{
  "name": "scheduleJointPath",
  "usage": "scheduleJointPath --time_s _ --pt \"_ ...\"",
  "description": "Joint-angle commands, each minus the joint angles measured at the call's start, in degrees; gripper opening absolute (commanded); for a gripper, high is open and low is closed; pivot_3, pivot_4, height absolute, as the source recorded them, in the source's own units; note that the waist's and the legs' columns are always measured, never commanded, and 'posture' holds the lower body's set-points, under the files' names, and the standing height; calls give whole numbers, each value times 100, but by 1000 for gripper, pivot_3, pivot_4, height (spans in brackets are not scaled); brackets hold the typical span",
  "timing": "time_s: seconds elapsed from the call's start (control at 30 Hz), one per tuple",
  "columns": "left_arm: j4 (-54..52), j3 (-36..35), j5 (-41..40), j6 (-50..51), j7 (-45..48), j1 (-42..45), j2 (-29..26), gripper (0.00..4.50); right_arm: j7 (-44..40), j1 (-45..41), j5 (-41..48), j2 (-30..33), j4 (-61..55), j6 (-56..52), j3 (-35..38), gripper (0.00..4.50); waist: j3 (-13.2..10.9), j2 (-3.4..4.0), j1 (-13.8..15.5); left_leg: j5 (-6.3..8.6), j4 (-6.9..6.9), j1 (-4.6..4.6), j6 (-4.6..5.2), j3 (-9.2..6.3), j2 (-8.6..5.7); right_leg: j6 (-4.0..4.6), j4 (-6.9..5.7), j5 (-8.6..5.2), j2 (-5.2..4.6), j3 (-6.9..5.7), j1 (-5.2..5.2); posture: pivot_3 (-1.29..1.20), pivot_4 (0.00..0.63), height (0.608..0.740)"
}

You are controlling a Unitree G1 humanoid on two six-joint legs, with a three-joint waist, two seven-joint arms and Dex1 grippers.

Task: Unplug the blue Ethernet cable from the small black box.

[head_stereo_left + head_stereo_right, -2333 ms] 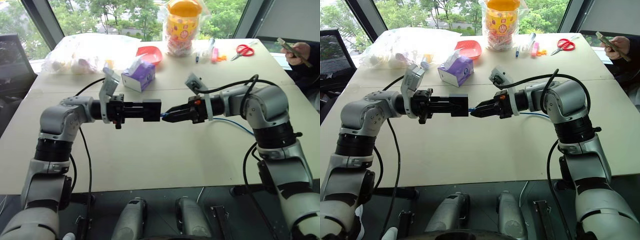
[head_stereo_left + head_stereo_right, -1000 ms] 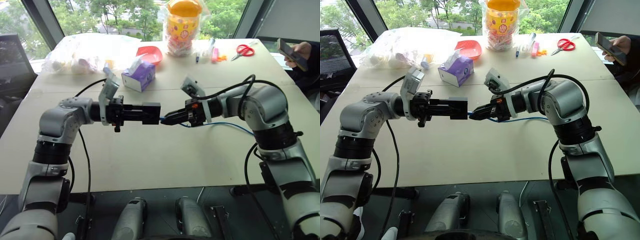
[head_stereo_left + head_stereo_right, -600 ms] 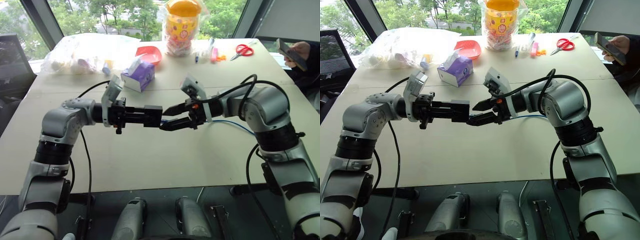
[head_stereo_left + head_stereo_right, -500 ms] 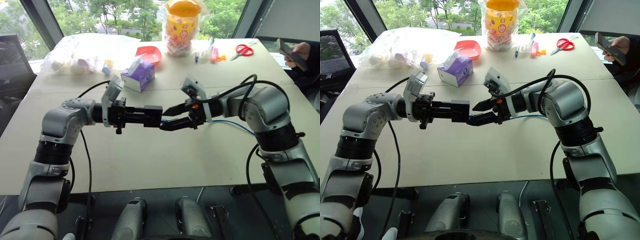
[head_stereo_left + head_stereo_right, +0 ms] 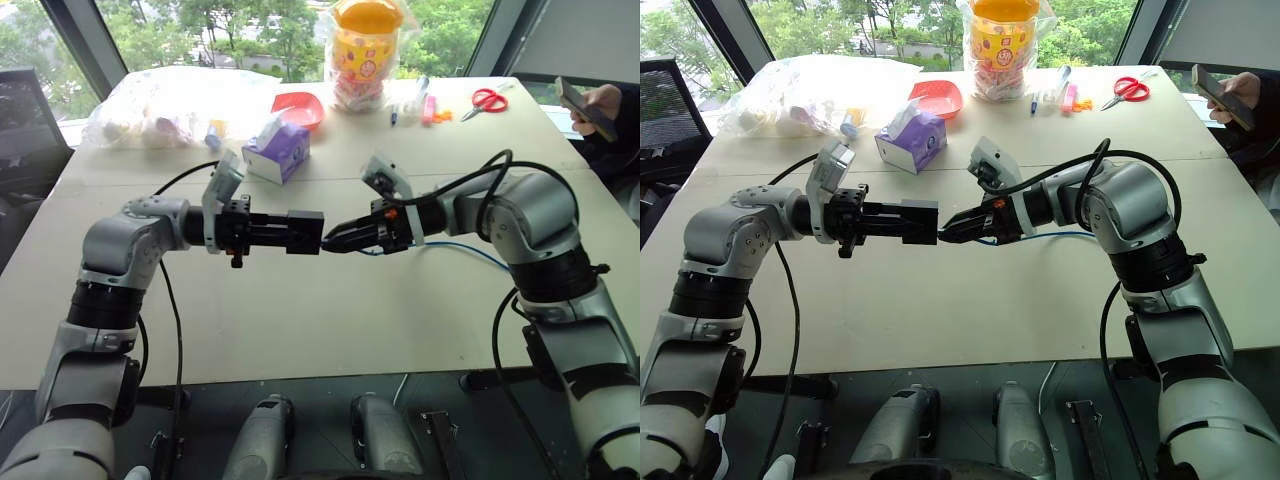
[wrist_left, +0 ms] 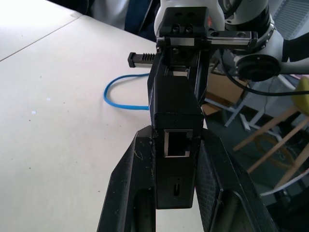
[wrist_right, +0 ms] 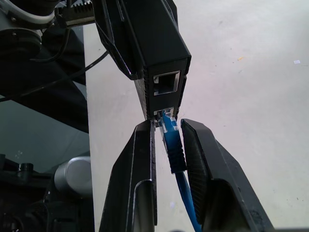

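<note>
We hold the small black box [image 5: 303,230] mid-air above the counter [image 5: 300,320], left tool [image 6: 176,145] clamped on its sides so the ports face right. Right tool [image 7: 169,145] is narrowed around the blue Ethernet cable [image 7: 172,145], w/ plug seated in lower port. Open room rightward for pulling; cable slack lies on the counter.

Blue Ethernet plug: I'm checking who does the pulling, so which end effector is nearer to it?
Right. The right end effector has the blue Ethernet plug between its fingers at the small black box. The left end effector grips the box's opposite end.
</note>
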State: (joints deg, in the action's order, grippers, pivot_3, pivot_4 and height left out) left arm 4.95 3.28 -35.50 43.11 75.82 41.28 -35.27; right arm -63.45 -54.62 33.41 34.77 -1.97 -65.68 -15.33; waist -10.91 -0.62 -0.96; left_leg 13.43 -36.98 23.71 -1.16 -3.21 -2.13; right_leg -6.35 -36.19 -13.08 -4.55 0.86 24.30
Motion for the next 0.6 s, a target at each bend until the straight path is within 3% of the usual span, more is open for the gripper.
scheduleJointPath --time_s 0.03,0.3,0.33,0.37,0.6 --pt "-149 -89 -69 -62 35 41 -32 488 -20 -162 32 -4 -69 12 43 806 0 0 0 0 0 0 0 0 0 0 0 0 0 0 0 0 150 740" --pt "-165 -223 -263 132 2 79 0 488 -27 -152 6 -4 -88 44 5 806 0 0 -1 0 0 0 0 0 0 0 0 0 0 0 0 0 150 740" --pt "-165 -242 -285 160 0 89 -2 488 -28 -148 6 -4 -91 46 4 250 0 0 -1 0 0 0 0 0 0 0 0 0 0 0 0 0 150 740" --pt "-169 -257 -297 181 8 94 -9 488 -26 -149 6 -10 -87 47 4 15 0 0 -1 0 0 0 0 0 0 0 0 0 0 0 0 0 150 740" --pt "-207 -325 -406 316 -13 113 -7 488 -29 -169 -31 -12 -42 47 -12 15 0 0 -1 0 0 0 0 0 0 0 0 0 0 0 0 0 150 740"
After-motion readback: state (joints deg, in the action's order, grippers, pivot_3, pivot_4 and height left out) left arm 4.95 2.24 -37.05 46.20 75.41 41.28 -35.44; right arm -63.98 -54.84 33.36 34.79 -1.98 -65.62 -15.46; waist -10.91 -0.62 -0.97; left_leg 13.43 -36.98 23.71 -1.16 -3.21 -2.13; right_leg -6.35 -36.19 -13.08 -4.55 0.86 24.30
